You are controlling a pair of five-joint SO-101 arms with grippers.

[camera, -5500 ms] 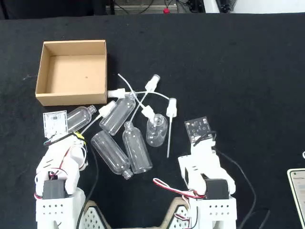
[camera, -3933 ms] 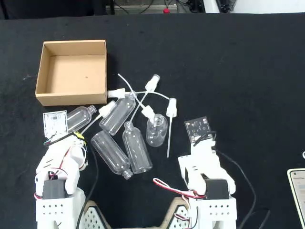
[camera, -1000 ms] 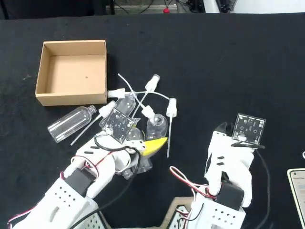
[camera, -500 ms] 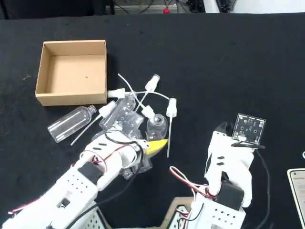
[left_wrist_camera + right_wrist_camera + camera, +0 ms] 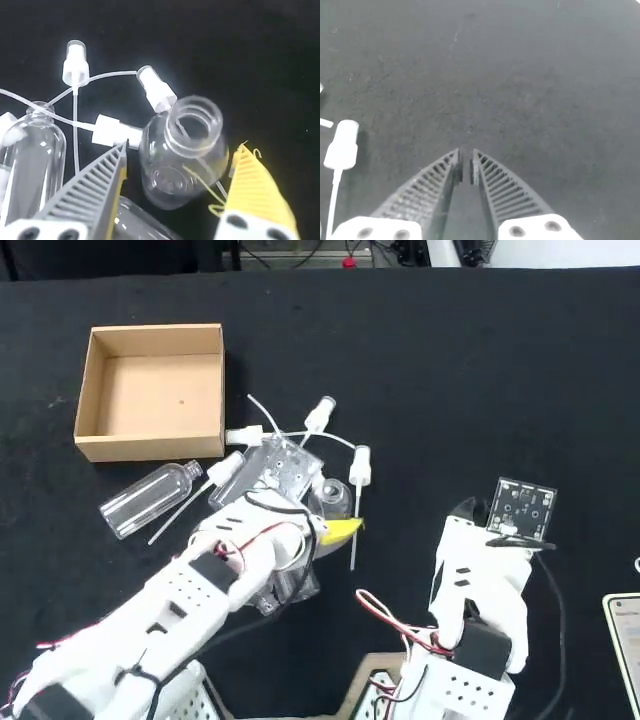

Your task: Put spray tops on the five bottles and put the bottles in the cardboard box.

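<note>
Left wrist view gives us the left claw (image 5: 182, 146) spread wide, its grey finger on one side of the upright bottle (image 5: 167, 175) and its yellow finger on the other. We cannot see either finger pressing the plastic. The bottle's mouth is uncapped, and white spray tops (image 5: 156, 90) with thin tubes lie on the black table (image 5: 280, 60) just beside it. In the high view we see this bottle standing among other clear bottles that lie flat, near the cardboard box (image 5: 150, 448). A lone bottle (image 5: 150, 500) lies on its side close to the box's front wall. We find the right claw (image 5: 465, 159) clenched on nothing, its fingers nearly touching, above bare table.
</note>
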